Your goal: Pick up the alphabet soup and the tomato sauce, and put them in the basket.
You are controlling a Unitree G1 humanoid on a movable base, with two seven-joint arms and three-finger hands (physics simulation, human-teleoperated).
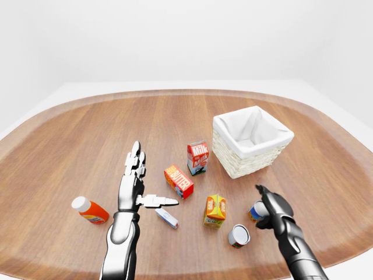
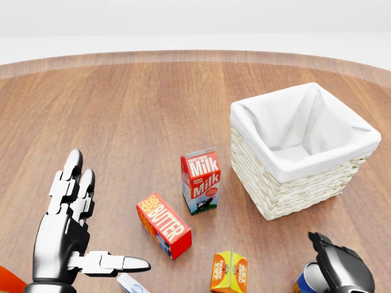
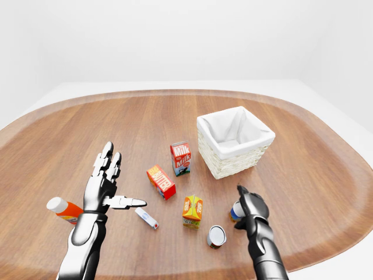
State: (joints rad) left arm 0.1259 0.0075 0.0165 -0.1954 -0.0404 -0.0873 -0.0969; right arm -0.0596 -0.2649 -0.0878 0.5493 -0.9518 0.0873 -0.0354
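Observation:
A blue-and-white can, the alphabet soup [image 2: 305,282], stands at the bottom right of the head view. My right hand [image 2: 327,261] curls its fingers over and round this can from the right. The tomato sauce [image 1: 239,235], a red-rimmed can, stands upright with its grey top showing, just left of and below the soup in the left-eye view. The woven basket [image 2: 278,198] with a white liner stands empty above them. My left hand [image 2: 98,226] is held up open at the lower left, fingers spread and thumb pointing right, holding nothing.
A milk carton [image 2: 200,180], a butter box [image 2: 164,224] and an orange juice carton [image 2: 229,272] stand between my hands. An orange bottle [image 1: 90,210] and a small white box [image 1: 166,218] lie near my left hand. The round wooden table's edge [image 1: 192,269] runs along the top of the pictures.

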